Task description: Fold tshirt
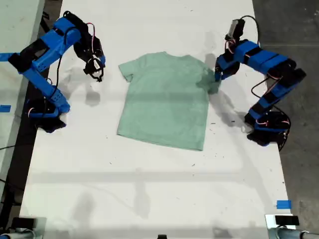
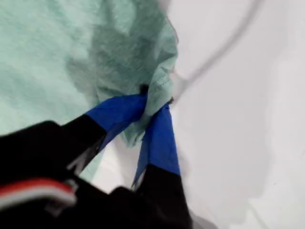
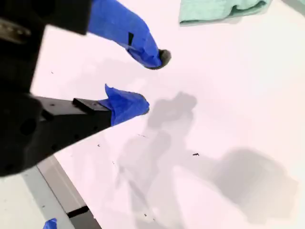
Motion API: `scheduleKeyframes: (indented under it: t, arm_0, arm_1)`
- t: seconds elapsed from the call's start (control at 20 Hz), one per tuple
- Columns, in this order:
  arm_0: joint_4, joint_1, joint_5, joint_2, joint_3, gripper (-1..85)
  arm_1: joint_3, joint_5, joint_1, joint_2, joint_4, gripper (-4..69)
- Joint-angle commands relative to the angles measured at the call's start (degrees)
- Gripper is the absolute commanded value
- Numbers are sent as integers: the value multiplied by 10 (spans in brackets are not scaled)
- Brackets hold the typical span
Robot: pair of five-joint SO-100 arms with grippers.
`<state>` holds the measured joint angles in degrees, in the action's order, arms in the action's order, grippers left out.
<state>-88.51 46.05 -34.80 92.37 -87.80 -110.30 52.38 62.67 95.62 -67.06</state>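
Progress: the pale mint-green short-sleeved cotton tshirt (image 1: 165,101) lies almost flat on the white bench (image 1: 149,189), so by my judgement no fold is finished; only the first grasp is made.
Done: one sleeve, at the exterior view's right, is bunched and pinched.
Left: carrying that sleeve across the body, the same for the other side, then folding the length over.
First tool: my first gripper (image 2: 153,106), on the blue arm at the exterior view's right, has its blue-taped tips clamped on the gathered sleeve cloth, which puckers between them.
Second tool: my second gripper (image 3: 145,81), on the blue arm at the exterior view's left, hangs with its tips apart and nothing between them, over bare bench.
Shirt position: mid-bench, between the two arms, neck toward the exterior view's top, hem toward its bottom.
Shirt to second tool: the near sleeve (image 1: 127,71) is just beside it but apart, not touched.
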Motion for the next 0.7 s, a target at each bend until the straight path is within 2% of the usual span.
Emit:
scheduleKeyframes:
  t: [0.0,0.05,0.2,0.3,0.45,0.55,0.6,0.65]
  arm_0:
    - [4,-14,6,13,16,96]
    - [5,-14,7,13,16,96]
    - [9,-22,10,12,14,96]
    - [10,-27,12,9,14,96]
    - [10,-34,19,7,11,96]
    - [10,-37,21,7,10,96]
    - [10,-38,22,7,10,96]
    - [10,-38,22,7,10,97]
  arm_1:
    - [88,-56,-64,91,-32,-4]
    - [113,-84,-96,95,-29,-4]
    - [171,-155,-196,40,74,-4]
    - [244,-175,-240,-66,124,-4]
    - [337,-182,-266,-229,187,-4]
    - [372,-188,-258,-323,199,-1]
    - [410,-190,-253,-371,171,71]
    - [474,-191,-253,-412,111,188]
